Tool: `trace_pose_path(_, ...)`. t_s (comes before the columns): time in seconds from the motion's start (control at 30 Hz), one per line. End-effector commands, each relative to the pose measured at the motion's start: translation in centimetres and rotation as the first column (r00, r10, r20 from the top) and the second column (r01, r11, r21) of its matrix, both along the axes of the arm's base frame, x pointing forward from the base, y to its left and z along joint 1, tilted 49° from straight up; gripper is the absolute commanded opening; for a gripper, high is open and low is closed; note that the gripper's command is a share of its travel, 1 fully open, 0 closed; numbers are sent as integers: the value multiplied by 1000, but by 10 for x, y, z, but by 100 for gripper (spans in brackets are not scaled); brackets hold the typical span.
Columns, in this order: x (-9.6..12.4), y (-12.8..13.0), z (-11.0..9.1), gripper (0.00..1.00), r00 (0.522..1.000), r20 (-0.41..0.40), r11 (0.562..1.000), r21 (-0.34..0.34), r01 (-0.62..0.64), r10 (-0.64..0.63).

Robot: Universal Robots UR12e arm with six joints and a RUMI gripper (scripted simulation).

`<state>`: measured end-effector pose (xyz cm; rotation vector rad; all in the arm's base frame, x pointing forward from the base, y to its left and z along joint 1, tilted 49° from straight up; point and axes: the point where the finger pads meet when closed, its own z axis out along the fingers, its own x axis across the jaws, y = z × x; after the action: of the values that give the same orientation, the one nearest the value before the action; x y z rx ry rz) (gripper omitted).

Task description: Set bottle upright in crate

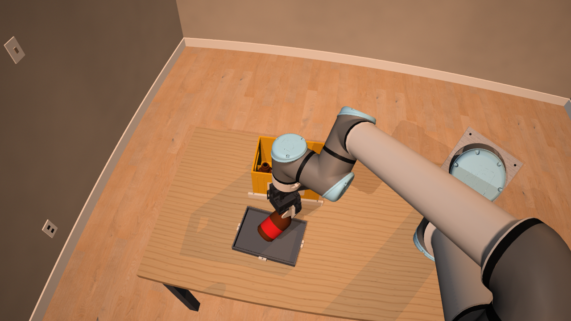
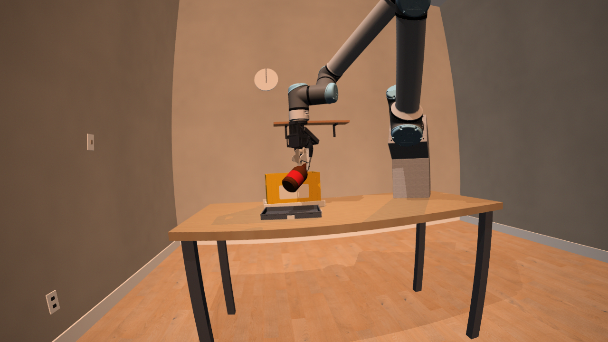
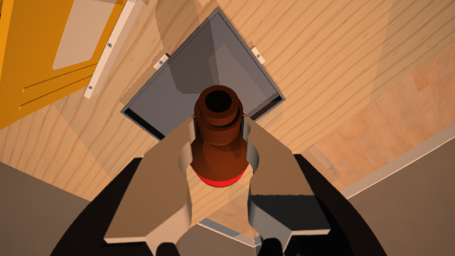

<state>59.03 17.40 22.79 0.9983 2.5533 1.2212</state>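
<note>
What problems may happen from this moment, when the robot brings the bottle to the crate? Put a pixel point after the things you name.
The bottle (image 1: 274, 226) (image 2: 295, 178) (image 3: 220, 156) hangs tilted, held near its neck, so its base might swing or catch the crate's rim (image 1: 261, 172) (image 2: 292, 173).

Another bottle (image 1: 265, 166) already stands in the crate; the new one could knock it.

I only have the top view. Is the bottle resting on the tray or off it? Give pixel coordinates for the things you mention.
Observer: Off it. The exterior view shows the bottle (image 1: 272, 228) (image 2: 294, 177) (image 3: 220, 156) hanging tilted above the tray (image 1: 265, 252) (image 2: 276, 215) (image 3: 149, 90), base lower than neck.
Operator: Gripper hides the neck from me. One finger on it or both?
Observer: Both. In the wrist view, the fingers (image 1: 286, 214) (image 2: 304, 154) flank the neck on opposite sides.
Operator: Capped?
Observer: No, wrist view shows an open mouth (image 3: 218, 102).
</note>
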Motion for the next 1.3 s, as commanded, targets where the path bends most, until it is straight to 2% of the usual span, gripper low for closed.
trace_pose_path(0.0,0,0,0,0,1000,1,1000,0,0,0)
trace_pose_path(0.53,0,0,0,0,1000,21,1000,-13,-21,21)
trace_pose_path(0.97,0,0,0,0,980,134,986,-95,-137,149)
trace_pose_path(1.27,0,0,0,0,971,158,980,-115,-162,179)
